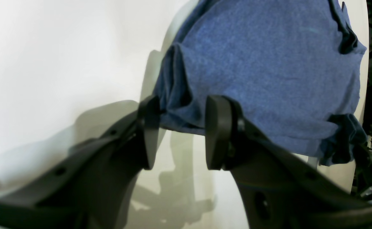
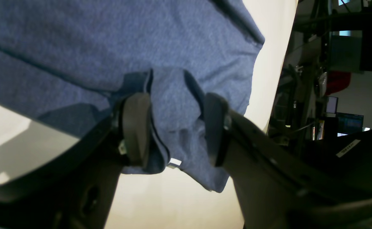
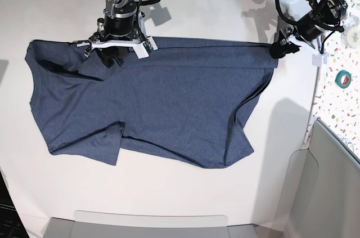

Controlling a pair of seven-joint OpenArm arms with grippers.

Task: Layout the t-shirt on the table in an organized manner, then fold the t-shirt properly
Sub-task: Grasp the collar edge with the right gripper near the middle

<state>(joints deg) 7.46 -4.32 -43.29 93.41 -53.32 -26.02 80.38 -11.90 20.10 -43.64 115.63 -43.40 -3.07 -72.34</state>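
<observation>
Cloth comes first: the t-shirt (image 3: 157, 108) lies spread across the middle of the table (image 3: 225, 7), plain side up, with its far edge pulled into a straight line toward the table's far edge. One sleeve sits folded under near the front left, and the hem side toward the right front corner is skewed and rumpled.

Both arms hover over that far edge. The left gripper (image 1: 181, 127) is part open above a bunched fold of the shirt at the right end, and the right gripper (image 2: 173, 127) is part open above a thick gather of fabric near the collar end.

Trouble from here, as I judge it: both grippers could take bunched cloth rather than a single layer, so pulling could drag hidden folds along and leave creases. Uneven pulling between the arms would skew the straight edge, and the cloth could slip from either hold.

The table is white and matte, bare around the shirt. Beyond its right edge sits a speckled surface (image 3: 337, 97) with a tape roll (image 3: 343, 79); dark equipment fills the room behind.
</observation>
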